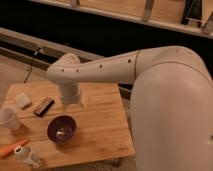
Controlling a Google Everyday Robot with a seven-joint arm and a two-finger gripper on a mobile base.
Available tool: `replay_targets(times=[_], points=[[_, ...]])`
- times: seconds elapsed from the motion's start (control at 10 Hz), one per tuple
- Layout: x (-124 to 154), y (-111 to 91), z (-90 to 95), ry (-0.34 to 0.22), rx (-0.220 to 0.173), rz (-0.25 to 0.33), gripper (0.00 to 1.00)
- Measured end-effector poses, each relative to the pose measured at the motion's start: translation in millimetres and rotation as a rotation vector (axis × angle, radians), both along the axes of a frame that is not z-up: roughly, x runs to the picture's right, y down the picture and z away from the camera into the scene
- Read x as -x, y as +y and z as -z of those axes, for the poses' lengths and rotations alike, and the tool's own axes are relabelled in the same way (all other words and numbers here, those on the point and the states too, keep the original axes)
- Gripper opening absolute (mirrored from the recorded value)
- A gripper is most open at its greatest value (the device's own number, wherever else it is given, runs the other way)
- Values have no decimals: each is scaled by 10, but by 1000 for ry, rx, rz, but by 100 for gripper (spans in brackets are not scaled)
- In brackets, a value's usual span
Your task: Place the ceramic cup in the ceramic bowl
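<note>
One ceramic cup (pixel 9 118): white, upright at the left edge of the wooden table (pixel 105 130).
Orange object (pixel 7 150): lies at the front-left corner, partly cut off by the frame.
Pale block (pixel 22 100): flat, behind the cup.
White cylindrical pieces (pixel 26 155): near the front edge, just beside the orange object.
Dark bar (pixel 44 106): lies slanted, right of the pale block.
Ceramic bowl (pixel 62 129): dark maroon, upright, pale spot inside, well apart from the cup.
Gripper (pixel 73 104): points down over the table just behind the bowl, fingers spread, holding nothing.
Arm (pixel 105 67): white, reaches in from the right.
</note>
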State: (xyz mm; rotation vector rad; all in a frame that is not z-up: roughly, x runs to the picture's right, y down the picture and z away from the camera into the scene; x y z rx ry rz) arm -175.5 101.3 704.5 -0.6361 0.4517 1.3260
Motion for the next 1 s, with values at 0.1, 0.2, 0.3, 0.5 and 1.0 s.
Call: replay_targets(times=[0.1,0.2,0.3,0.5,1.0], points=[[208,-19,26,-26,-6,21,65],[412,-42,67,-49,-13,43,65],[641,-55,116,-71,-21,74,65],[1127,-45,221,-117,-32,139,65],[2205,-28,371,-222,-43,239,65]])
